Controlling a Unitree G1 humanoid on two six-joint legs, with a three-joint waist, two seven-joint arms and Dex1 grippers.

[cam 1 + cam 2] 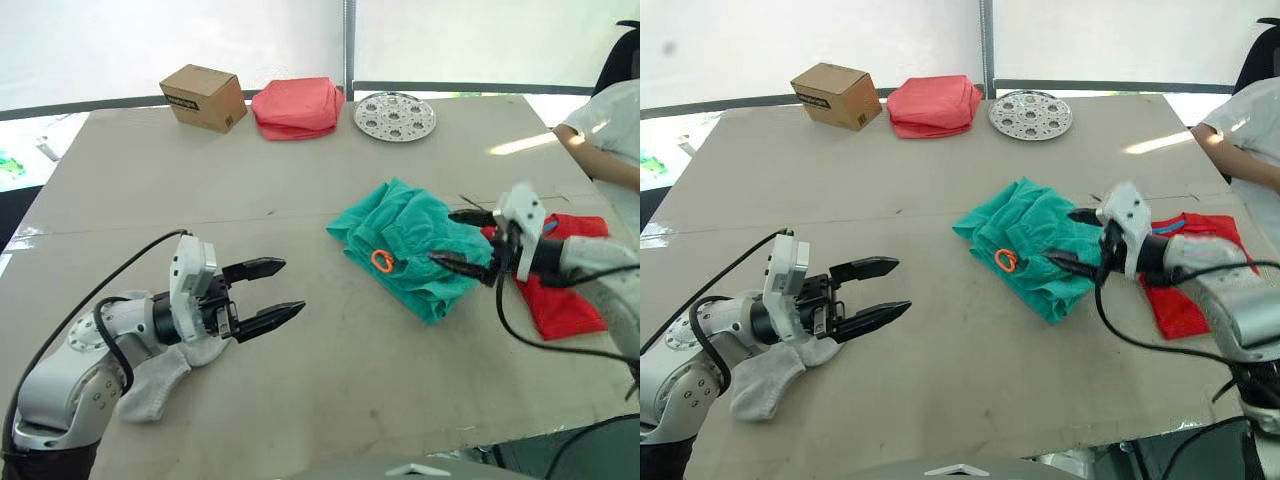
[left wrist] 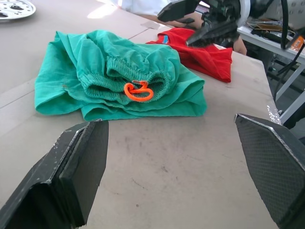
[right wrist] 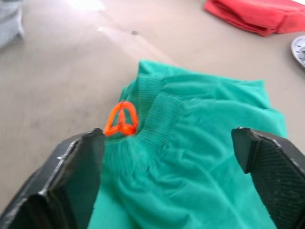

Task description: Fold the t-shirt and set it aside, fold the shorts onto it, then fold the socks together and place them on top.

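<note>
Tan bench [image 1: 300, 190]: teal shorts [image 1: 410, 245] bunched mid-bench, beside red t-shirt [image 1: 560, 290] at right edge. Right tool [image 1: 470, 243] open over shorts, empty. Left tool [image 1: 268, 292] open, empty, above bare table. Risk: pinching only top layer, folds spilling.

Table [image 1: 300, 190] bears shorts [image 1: 405, 235], t-shirt [image 1: 560, 300], socks [image 1: 155, 385], box [image 1: 203, 97], cloth bundle [image 1: 297, 107], plate [image 1: 395, 116].
</note>
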